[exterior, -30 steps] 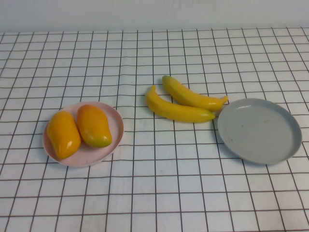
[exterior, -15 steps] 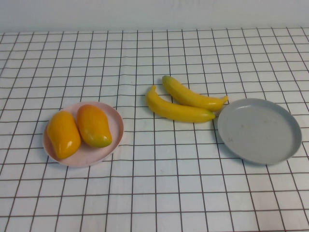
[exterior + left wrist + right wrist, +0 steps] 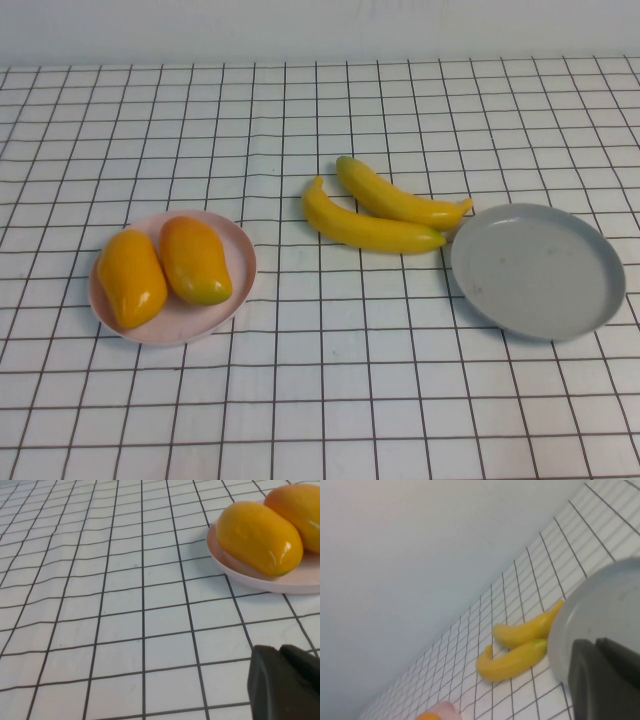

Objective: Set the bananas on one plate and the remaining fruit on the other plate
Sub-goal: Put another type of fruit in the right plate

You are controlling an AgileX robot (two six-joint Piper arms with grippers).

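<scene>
Both mango-like fruits (image 3: 165,268) already sit on the pink plate (image 3: 235,250). The 2 bananas (image 3: 380,212) lie on the counter (image 3: 330,400) just beside the empty grey plate (image 3: 540,270). The right pincer (image 3: 605,680) (shut, empty, near that plate) should open wide and grasp 1 banana mid-length; the left pincer (image 3: 282,682) waits shut, empty, near the pink plate.

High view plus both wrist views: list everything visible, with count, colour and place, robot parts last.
bananas: two, yellow with greenish tips, side by side on the tablecloth mid-table, just left of the grey plate, not on it.
mango-like fruits: two, orange-yellow, side by side on the pink plate.
pink plate: one, pale pink, left side of the table.
grey plate: one, grey, right side, nothing on it.
tablecloth: one, white with a black grid, covering the table.
left end effector: one, black, shut, low over the cloth near the pink plate, holding nothing.
right end effector: one, black, shut, by the grey plate, holding nothing.
</scene>
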